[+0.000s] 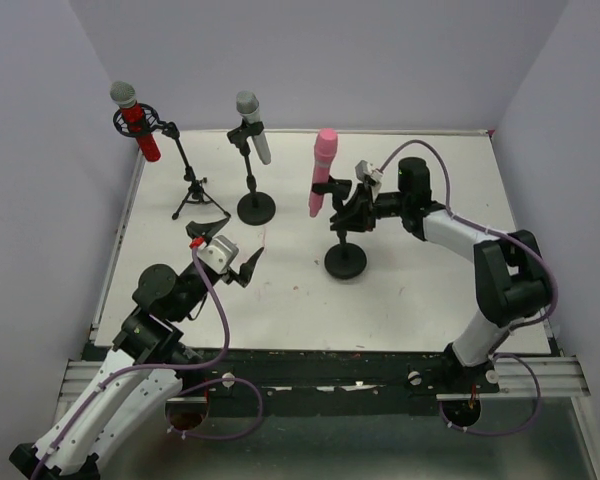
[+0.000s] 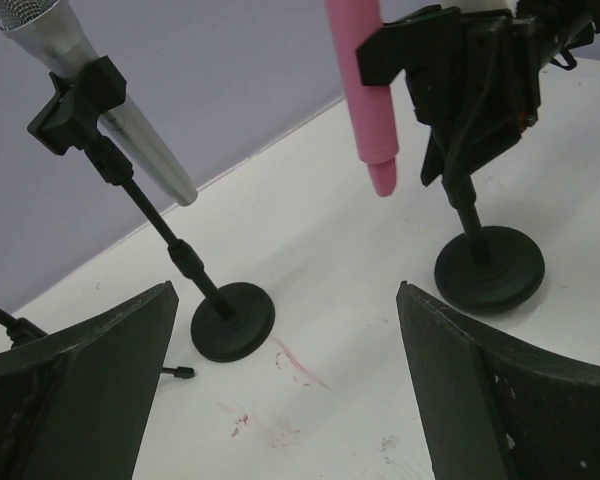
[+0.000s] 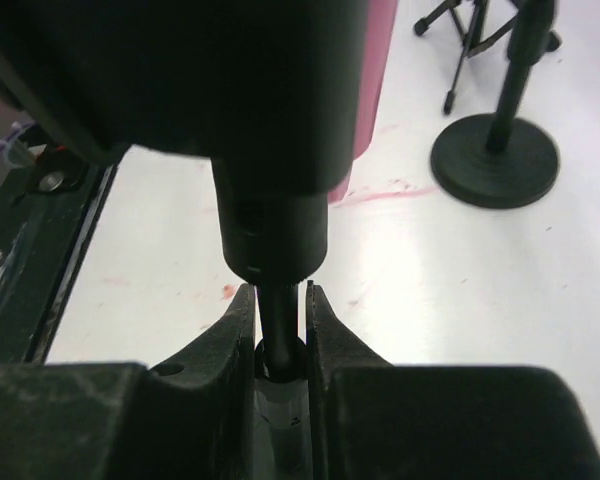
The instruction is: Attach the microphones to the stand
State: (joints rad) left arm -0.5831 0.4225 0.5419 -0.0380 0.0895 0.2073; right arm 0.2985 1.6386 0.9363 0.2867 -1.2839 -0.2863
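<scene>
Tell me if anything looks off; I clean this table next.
Reddish smears stain the white table near the round base of the stand holding the silver microphone; they look like leftover marks. Nothing is tipped.

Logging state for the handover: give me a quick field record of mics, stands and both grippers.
red mic: in tripod stand, back left
silver mic: clipped in middle stand
pink mic: clipped in right stand
left gripper: open, empty
right gripper: shut on right stand's pole, under the pink mic
</scene>
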